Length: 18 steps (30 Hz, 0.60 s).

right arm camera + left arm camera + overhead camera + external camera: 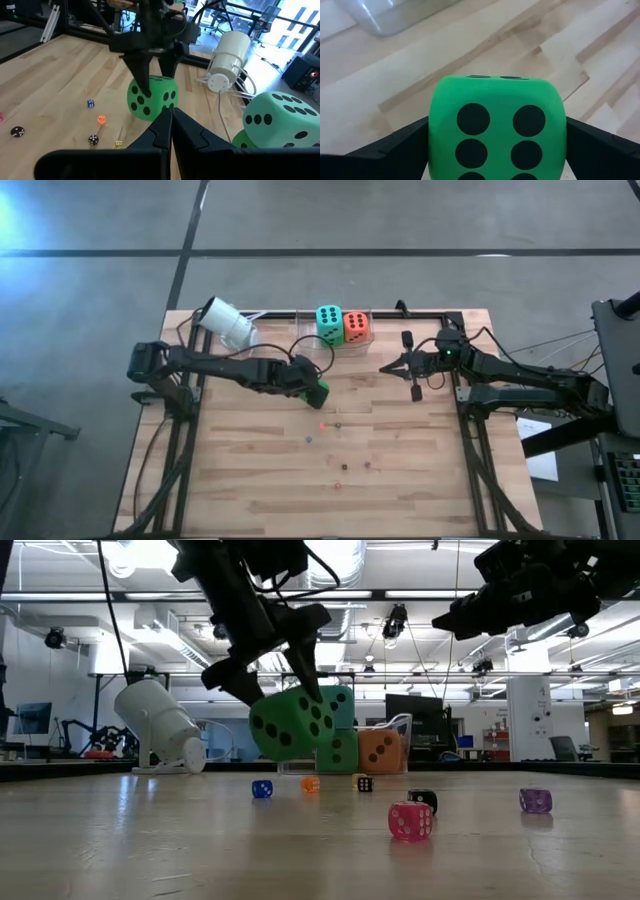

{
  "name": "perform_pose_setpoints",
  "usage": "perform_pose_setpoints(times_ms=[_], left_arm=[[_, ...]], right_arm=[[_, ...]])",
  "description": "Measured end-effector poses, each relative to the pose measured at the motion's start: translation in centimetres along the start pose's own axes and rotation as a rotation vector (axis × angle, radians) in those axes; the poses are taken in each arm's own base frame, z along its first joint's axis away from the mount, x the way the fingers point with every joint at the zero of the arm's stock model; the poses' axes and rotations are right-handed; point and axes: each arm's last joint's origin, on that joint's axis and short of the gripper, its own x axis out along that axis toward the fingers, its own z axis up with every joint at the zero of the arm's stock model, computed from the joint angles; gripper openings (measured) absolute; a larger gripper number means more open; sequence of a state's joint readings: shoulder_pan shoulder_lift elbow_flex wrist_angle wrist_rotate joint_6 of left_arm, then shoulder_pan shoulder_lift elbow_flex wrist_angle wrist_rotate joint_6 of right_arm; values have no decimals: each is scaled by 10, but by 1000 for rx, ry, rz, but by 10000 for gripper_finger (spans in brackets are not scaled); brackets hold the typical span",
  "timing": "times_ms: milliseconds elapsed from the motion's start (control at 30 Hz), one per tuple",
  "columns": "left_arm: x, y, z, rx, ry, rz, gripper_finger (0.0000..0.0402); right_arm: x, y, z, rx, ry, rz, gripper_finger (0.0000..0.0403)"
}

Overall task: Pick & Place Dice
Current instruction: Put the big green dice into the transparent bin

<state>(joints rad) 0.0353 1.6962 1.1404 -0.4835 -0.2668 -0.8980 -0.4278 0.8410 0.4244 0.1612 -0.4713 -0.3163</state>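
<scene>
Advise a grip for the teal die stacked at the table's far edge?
Come straight down on the teal die. It sits topmost, on a lower green die, so its upper part looks free. Pinch two opposite flat sides, staying off the orange-red die beside it. The clear bin walls likely block a level approach.

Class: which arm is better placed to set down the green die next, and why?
Left. Its gripper already grips the green die above the table; the right gripper waits shut and empty by the far edge.
</scene>
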Motion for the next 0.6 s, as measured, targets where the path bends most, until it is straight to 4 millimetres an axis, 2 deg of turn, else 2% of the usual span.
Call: perform_pose_setpoints(times_ms=[600], left_arm=[[3,4,5,21,-5,12,393]], right_arm=[[0,0,0,0,1,1,8]])
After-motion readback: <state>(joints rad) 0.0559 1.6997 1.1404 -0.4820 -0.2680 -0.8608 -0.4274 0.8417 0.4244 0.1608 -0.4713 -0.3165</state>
